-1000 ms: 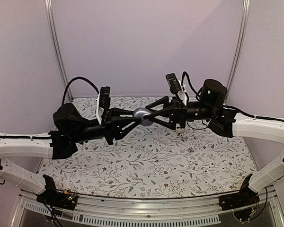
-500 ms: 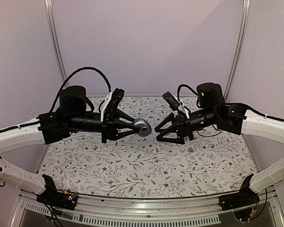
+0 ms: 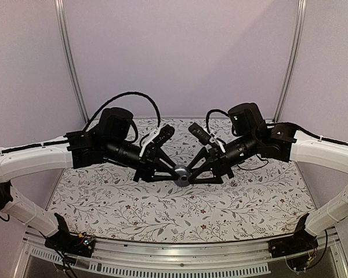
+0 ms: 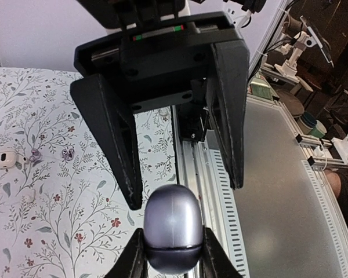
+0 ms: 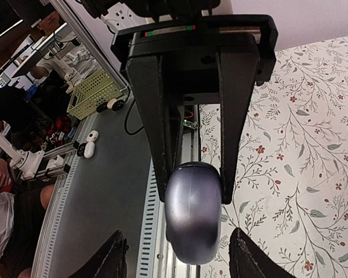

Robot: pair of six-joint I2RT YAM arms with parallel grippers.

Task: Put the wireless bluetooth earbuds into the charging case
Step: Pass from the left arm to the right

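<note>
Both arms have dropped and closed in since half a second ago. Then the grippers faced each other across a gap. Now they meet above the middle of the flower-patterned worktop [image 3: 162, 214], with the charging case [image 3: 181, 175] between them and clear of the cloth.

The left gripper [image 4: 173, 263] is pinched narrowly on the case, one finger on each flank of its near end. The right gripper [image 5: 178, 231] is spread wide. Its fingers [image 4: 123, 156] straddle the case's free end without pressing on it, and the right wrist view shows clear space on both sides.

The case is egg-shaped and grey-silver. Its long axis runs along the line from one wrist to the other, so its free end points straight into the right gripper's mouth. That makes the right arm the one placed to act on that end, probably to take a second hold or work the lid, while the left keeps the body steady.

A seam circles the case and the lid looks closed, so whether anything is inside cannot be told.

One small white object [image 4: 6, 157] lies loose on the cloth, well back from the rail [image 4: 197, 168] at the worktop's near edge. Two small purplish pieces [image 4: 35, 154] sit just beside it: the earbuds. A second pale object nearby cannot be identified. Neither gripper is near them, and at least one purplish piece shows in the overhead view.
</note>
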